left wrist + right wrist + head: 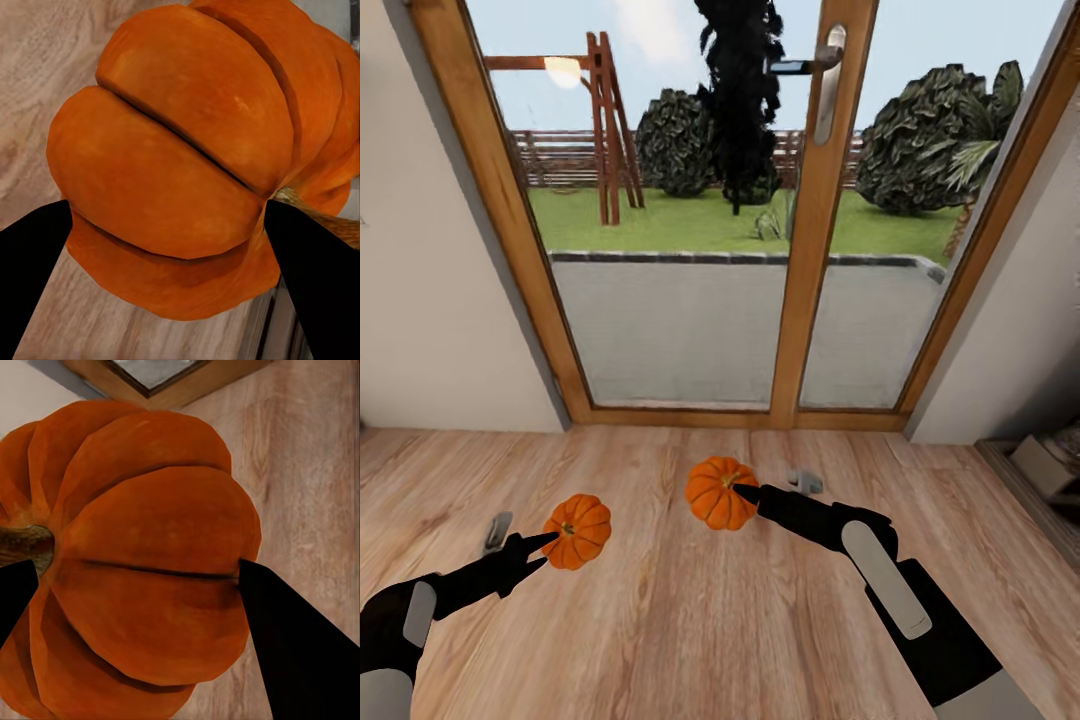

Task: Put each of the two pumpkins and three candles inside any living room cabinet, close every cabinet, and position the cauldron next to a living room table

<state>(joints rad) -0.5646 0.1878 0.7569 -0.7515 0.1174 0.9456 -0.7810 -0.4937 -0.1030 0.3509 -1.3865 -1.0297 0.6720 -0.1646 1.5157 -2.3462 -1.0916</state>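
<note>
Each arm carries one bright orange ribbed pumpkin above the wooden floor. My left gripper (550, 545) is shut on the left pumpkin (578, 531), whose body (180, 157) sits between the two black fingers (315, 285) in the left wrist view. My right gripper (745, 493) is shut on the right pumpkin (720, 492); in the right wrist view its ribs (142, 577) fill the gap between the fingers (300, 652), with the brown stem at one side. No candle, cabinet, table or cauldron is in view.
A wood-framed glass patio door (815, 230) stands straight ahead, with a garden behind it. White walls (430, 300) flank it on both sides. Wooden floor (660, 620) spreads below the arms. A low piece of furniture edge (1050, 465) shows at the far right.
</note>
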